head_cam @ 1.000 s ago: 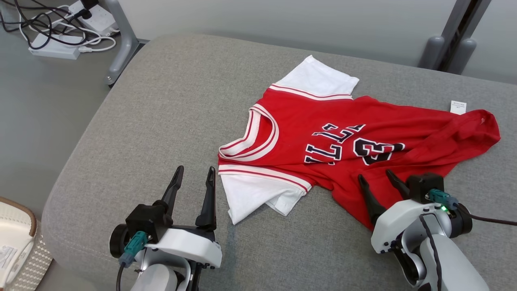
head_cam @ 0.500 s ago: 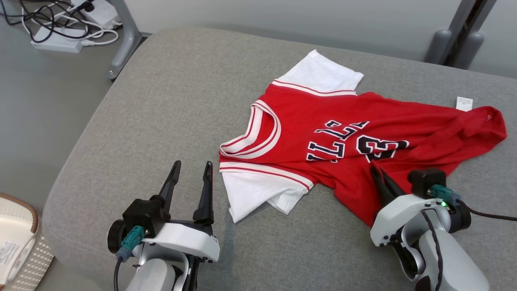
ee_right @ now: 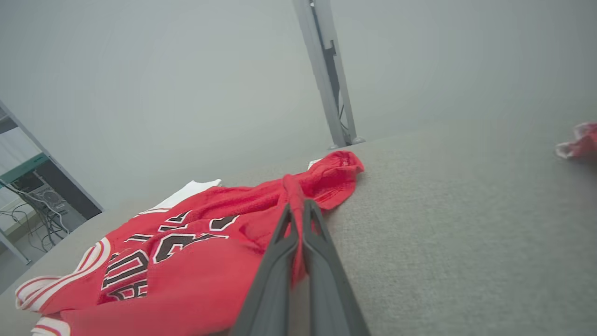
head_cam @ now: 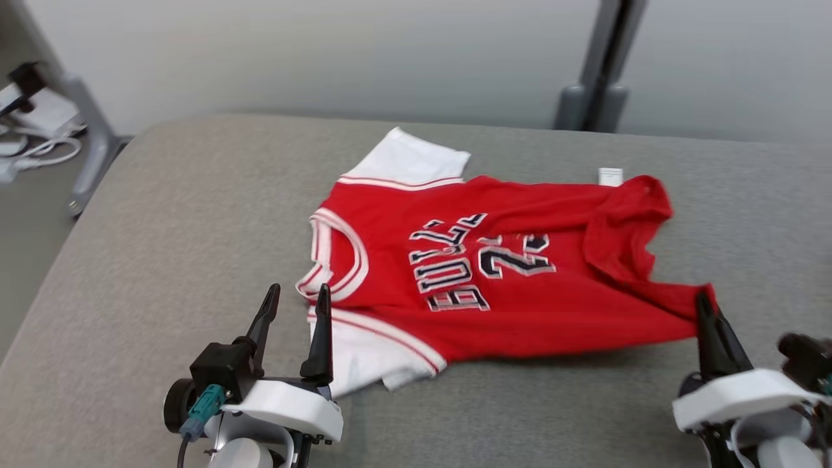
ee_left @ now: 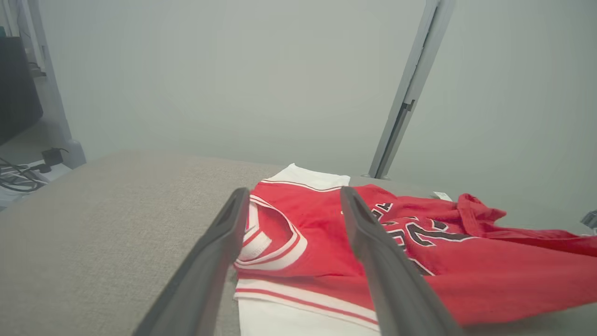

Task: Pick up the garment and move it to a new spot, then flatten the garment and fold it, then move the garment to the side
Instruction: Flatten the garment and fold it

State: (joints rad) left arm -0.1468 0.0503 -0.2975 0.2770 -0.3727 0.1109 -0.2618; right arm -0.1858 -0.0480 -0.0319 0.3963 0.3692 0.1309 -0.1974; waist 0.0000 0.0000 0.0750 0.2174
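grey cushion (head_cam: 195,214), red jersey (head_cam: 552,312) lettered "bul"

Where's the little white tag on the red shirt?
In the head view, the white tag pokes out at the far edge of the red jersey, right of middle, beside its bunched-up corner and below the grey post.

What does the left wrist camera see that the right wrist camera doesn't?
Left wrist view: the left gripper, fingers wide apart, holding nothing. Right wrist view: the right gripper pinched shut on an edge of the red jersey, plus a small red scrap far off. Both: that jersey, the grey cushion and a grey post.
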